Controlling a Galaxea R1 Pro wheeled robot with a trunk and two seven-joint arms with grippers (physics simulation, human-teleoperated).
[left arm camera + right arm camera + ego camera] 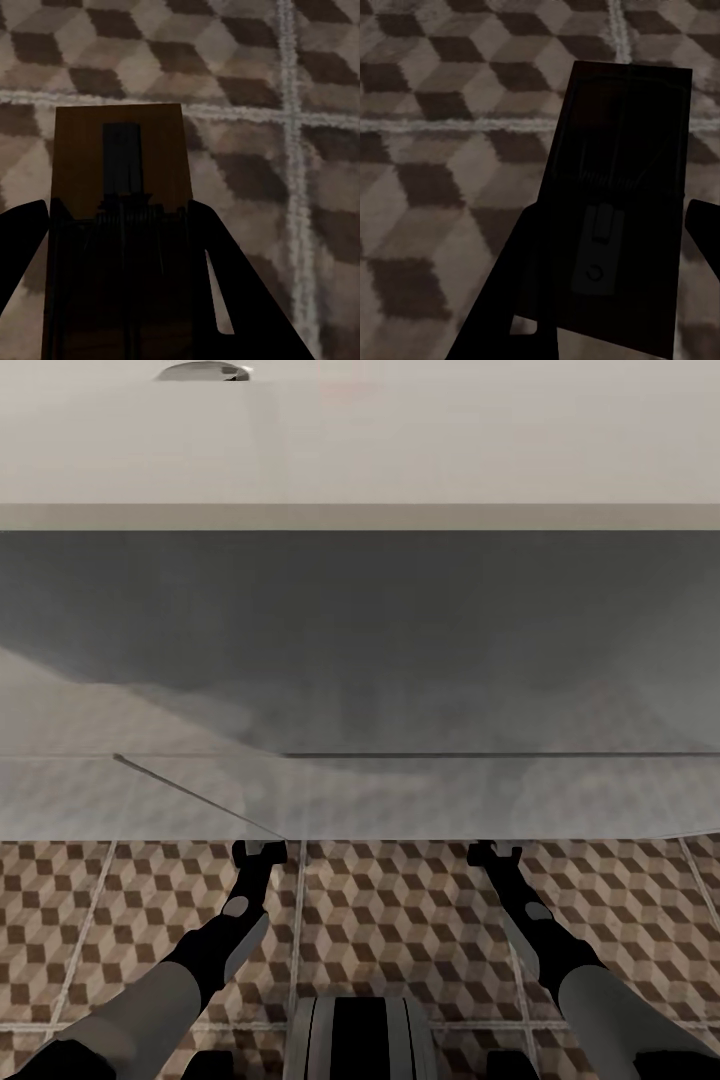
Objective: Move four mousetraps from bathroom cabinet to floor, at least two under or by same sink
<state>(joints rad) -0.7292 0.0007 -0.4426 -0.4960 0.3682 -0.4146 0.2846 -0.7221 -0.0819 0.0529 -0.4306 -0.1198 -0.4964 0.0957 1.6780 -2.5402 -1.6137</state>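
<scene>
Left hand (120, 300) pinching mousetrap (116, 161), brown board above bathroom floor (247, 82). Right hand (607, 300) pinching second mousetrap (622, 150), dark, shadowed, over tiles. Ahead, both arms reach under front edge of bathroom sink (360, 460).

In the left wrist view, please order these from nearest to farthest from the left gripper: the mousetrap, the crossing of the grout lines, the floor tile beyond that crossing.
1. Mousetrap, between the left gripper fingers.
2. Grout crossing, on the bathroom floor ahead, to one side.
3. Tile beyond the crossing, farthest.
</scene>
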